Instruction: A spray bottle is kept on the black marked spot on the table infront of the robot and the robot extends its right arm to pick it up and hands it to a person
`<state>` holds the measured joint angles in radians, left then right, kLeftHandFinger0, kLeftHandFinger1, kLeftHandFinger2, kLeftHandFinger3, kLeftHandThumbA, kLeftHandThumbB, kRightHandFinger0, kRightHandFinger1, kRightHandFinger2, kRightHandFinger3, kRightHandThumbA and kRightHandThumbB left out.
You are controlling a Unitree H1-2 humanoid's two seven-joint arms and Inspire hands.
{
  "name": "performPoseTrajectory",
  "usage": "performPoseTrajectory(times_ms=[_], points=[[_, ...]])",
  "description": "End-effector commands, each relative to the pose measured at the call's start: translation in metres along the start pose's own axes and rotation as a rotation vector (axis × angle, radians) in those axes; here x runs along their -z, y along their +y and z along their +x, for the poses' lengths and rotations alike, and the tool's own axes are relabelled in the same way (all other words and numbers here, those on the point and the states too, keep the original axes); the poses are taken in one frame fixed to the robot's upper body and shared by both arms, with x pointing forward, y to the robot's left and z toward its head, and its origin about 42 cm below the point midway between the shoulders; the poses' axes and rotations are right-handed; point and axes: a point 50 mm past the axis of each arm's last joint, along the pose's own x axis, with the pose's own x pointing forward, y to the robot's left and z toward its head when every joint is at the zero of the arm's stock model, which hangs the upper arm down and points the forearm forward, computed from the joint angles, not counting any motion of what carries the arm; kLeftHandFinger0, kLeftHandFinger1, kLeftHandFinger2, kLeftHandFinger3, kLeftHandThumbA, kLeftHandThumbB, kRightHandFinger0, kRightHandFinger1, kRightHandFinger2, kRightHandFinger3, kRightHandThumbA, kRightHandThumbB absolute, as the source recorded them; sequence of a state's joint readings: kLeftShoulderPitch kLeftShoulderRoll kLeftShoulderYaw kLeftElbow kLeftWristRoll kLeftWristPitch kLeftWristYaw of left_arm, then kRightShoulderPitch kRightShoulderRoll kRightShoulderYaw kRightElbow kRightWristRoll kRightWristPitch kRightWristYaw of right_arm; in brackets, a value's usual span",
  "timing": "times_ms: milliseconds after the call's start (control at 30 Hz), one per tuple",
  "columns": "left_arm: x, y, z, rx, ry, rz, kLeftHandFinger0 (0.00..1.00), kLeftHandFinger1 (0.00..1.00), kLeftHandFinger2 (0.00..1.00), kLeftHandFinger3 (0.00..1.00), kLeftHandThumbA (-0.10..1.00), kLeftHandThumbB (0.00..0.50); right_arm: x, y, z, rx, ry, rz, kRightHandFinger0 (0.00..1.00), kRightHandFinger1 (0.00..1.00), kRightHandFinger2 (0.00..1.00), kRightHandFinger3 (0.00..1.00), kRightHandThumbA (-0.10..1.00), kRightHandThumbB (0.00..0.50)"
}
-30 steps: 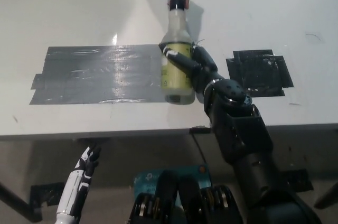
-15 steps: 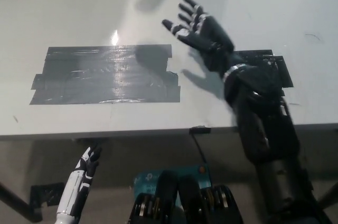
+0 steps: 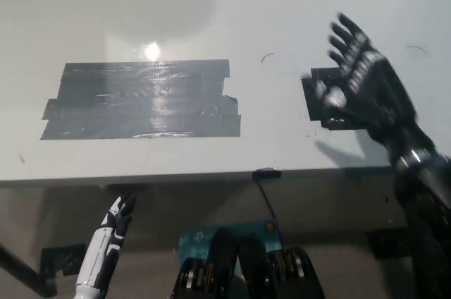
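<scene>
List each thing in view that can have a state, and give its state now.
right hand: open, fingers spread, holding nothing, above the small black tape patch
left hand: hanging below the table edge, holding nothing
small black tape patch: partly covered by the right hand
large grey tape patch: flat on the table, nothing on it

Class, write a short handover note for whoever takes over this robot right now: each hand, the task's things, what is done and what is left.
Right hand: open, holding nothing, above the small black mark at the table's right.
Left hand: resting low, below the table edge.
Bottle: not in view; neither hand has it.
Grey tape patch: bare.
Done: nothing is left to pick up, so the handover looks finished.
Left: probably just bringing the right arm back.
</scene>
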<state>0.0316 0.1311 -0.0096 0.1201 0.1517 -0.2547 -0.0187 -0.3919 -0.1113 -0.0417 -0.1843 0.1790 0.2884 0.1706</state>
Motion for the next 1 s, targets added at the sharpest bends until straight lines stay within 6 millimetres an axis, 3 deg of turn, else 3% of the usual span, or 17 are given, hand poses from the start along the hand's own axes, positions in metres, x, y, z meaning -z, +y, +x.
performPoseTrajectory(times_ms=[0, 100, 200, 333, 467, 533, 633, 800, 967], points=[[-0.007, -0.002, -0.001, 0.019, -0.034, 0.021, 1.00, 1.00, 1.00, 1.00, 1.00, 0.317, -0.032, 0.011, -0.098, -0.052, -0.216, -0.222, 1.00, 1.00, 1.00, 1.00, 0.92, 0.450], [-0.004, -0.004, -0.008, 0.023, -0.023, 0.016, 1.00, 1.00, 1.00, 1.00, 1.00, 0.316, -0.005, 0.010, -0.117, -0.015, -0.127, -0.203, 1.00, 1.00, 1.00, 1.00, 1.00, 0.446], [-0.001, -0.007, -0.012, 0.027, -0.023, 0.016, 1.00, 1.00, 1.00, 1.00, 1.00, 0.315, 0.038, 0.005, -0.135, 0.019, -0.020, -0.133, 1.00, 1.00, 1.00, 1.00, 1.00, 0.353], [0.002, -0.008, -0.015, 0.026, -0.015, 0.014, 1.00, 1.00, 1.00, 1.00, 1.00, 0.311, 0.079, 0.005, -0.145, 0.050, 0.069, -0.094, 1.00, 1.00, 1.00, 1.00, 1.00, 0.305], [0.003, -0.009, -0.019, 0.019, -0.008, 0.012, 1.00, 1.00, 1.00, 1.00, 1.00, 0.304, 0.106, 0.008, -0.146, 0.063, 0.144, -0.068, 1.00, 1.00, 1.00, 1.00, 1.00, 0.346], [0.003, -0.008, -0.021, 0.018, -0.005, 0.015, 1.00, 1.00, 1.00, 1.00, 1.00, 0.299, 0.117, 0.010, -0.146, 0.055, 0.166, -0.070, 1.00, 1.00, 1.00, 1.00, 1.00, 0.364], [0.005, -0.009, -0.024, 0.013, 0.000, 0.001, 1.00, 1.00, 1.00, 1.00, 1.00, 0.297, 0.128, 0.012, -0.148, 0.038, 0.198, -0.082, 1.00, 1.00, 1.00, 1.00, 1.00, 0.341], [0.006, -0.008, -0.026, 0.014, 0.006, 0.001, 1.00, 1.00, 1.00, 1.00, 1.00, 0.310, 0.136, 0.013, -0.149, 0.015, 0.212, -0.110, 1.00, 1.00, 1.00, 1.00, 1.00, 0.303], [0.006, -0.008, -0.026, 0.013, 0.007, 0.010, 1.00, 1.00, 1.00, 1.00, 1.00, 0.314, 0.136, 0.015, -0.150, 0.004, 0.207, -0.125, 1.00, 1.00, 1.00, 1.00, 1.00, 0.305]])
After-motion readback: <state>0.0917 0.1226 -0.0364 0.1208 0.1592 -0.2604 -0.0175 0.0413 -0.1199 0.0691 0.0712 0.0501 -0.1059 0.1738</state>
